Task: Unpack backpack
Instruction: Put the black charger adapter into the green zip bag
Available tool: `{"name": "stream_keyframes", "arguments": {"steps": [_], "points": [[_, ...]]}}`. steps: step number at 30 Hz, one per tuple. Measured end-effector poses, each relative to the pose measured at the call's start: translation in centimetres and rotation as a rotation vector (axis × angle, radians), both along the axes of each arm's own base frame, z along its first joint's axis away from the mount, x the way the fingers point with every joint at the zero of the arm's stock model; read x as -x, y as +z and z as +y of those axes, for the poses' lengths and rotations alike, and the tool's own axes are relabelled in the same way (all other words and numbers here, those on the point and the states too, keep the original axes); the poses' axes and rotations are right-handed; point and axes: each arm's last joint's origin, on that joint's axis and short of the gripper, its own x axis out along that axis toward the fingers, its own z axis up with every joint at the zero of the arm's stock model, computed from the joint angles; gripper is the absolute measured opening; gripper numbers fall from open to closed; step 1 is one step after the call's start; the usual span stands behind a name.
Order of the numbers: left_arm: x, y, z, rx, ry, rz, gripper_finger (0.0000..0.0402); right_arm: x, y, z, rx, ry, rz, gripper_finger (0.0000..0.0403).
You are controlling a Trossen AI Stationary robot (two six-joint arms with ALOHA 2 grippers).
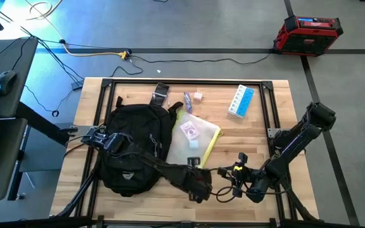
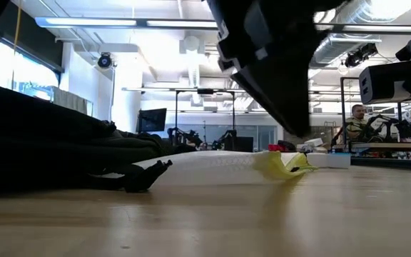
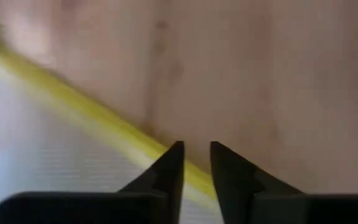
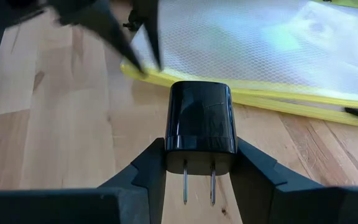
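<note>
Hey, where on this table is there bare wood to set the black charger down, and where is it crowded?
Free: the wood right of the blue box, and the near edge below the mesh pouch toward the right gripper, which holds the charger. Crowded: the left half under the backpack, the far edge's small items, and the pouch's near corner where the left gripper hovers.

Grey floor (image 1: 189,25), red toolbox (image 1: 307,34), ceiling strip lights (image 2: 127,23), seated person (image 2: 359,121)

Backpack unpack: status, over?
Right gripper shut on black charger. Left gripper slightly open, empty, at pouch trim. Backpack flat on table.
</note>
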Motion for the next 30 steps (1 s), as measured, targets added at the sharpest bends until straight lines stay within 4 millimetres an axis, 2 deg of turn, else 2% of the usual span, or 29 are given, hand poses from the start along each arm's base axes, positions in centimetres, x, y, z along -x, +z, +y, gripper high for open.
{"name": "stream_keyframes", "arguments": {"steps": [6,11,21,30], "points": [[-0.2,-1.6,0.3,-0.007,-0.065,0.075,0.0144,0.0,0.0,0.0,-0.001,0.002,0.002,0.0118],[-0.2,-2.4,0.1,-0.051,-0.051,0.076,0.0174,0.0,0.0,0.0,0.000,0.002,0.003,0.0118],[1.3,-2.9,-1.0,-0.169,-0.027,0.123,0.0165,0.0,0.0,0.0,0.000,0.001,0.003,0.0118],[1.5,-3.1,-1.2,-0.029,0.085,0.133,0.0120,0.0,0.0,0.0,0.000,0.001,0.002,0.0118]]}}
